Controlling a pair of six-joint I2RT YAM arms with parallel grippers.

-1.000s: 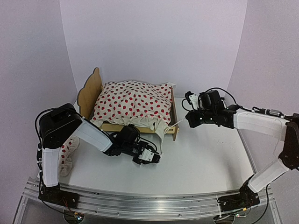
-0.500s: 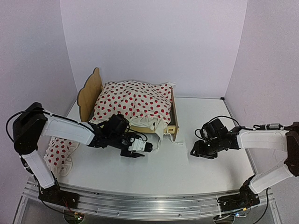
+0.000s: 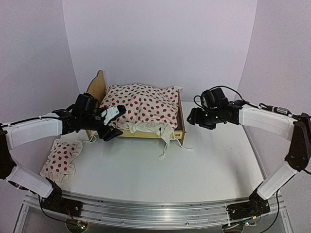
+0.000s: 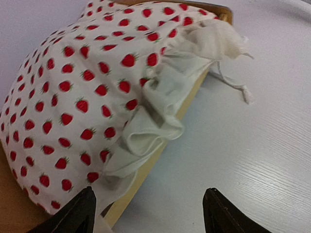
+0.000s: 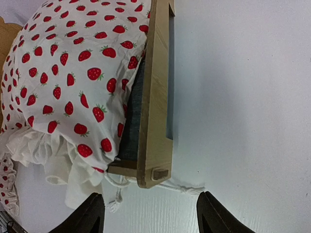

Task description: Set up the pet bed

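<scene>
My left gripper (image 3: 114, 122), fingers spread and empty, sits just beside the near rail of the pet bed (image 3: 97, 88) (spotted cloth (image 3: 141, 104) heaped on top); my right gripper (image 3: 192, 119), likewise spread and empty, hangs just off its foot end.

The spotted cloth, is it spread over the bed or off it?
Spread: the cloth covers the bed from end to end, its ruffled edge hanging over the near side.

The arms (image 3: 34, 131) are white-shelled, with black joints, black fingers (image 4: 73, 213) and thin cables (image 3: 225, 87).
</scene>
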